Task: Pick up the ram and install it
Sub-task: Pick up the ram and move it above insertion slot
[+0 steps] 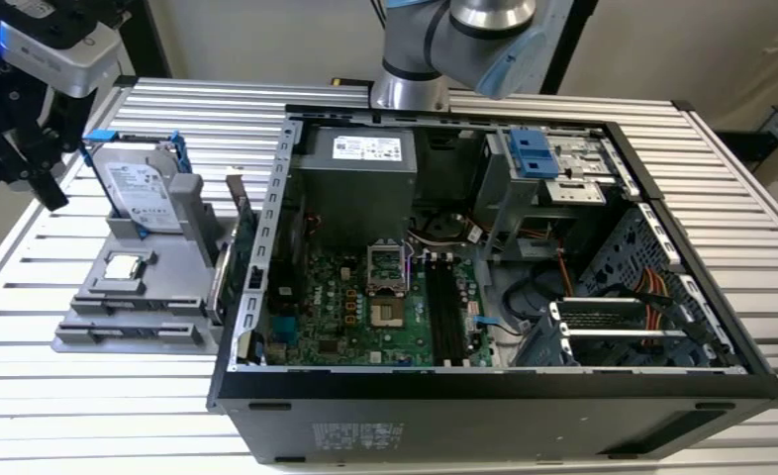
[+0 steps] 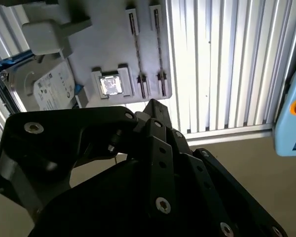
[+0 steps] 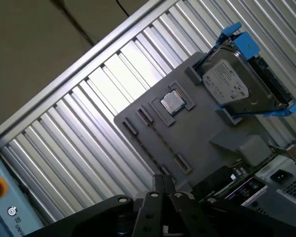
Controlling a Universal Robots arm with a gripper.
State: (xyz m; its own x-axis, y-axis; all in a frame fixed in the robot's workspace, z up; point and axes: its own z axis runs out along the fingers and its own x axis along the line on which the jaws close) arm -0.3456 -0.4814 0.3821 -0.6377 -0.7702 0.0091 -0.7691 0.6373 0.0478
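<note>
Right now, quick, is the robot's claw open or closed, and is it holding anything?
The gripper: closed, with nothing held in it.

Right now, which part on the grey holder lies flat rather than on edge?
The small square silver CPU chip, lying flat in its square pocket. The hard drive in its blue frame stands up on edge instead.

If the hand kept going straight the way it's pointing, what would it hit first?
Probably the gray tray, near its edge by the narrow slots; the hand points there, though depth is unclear.
</note>
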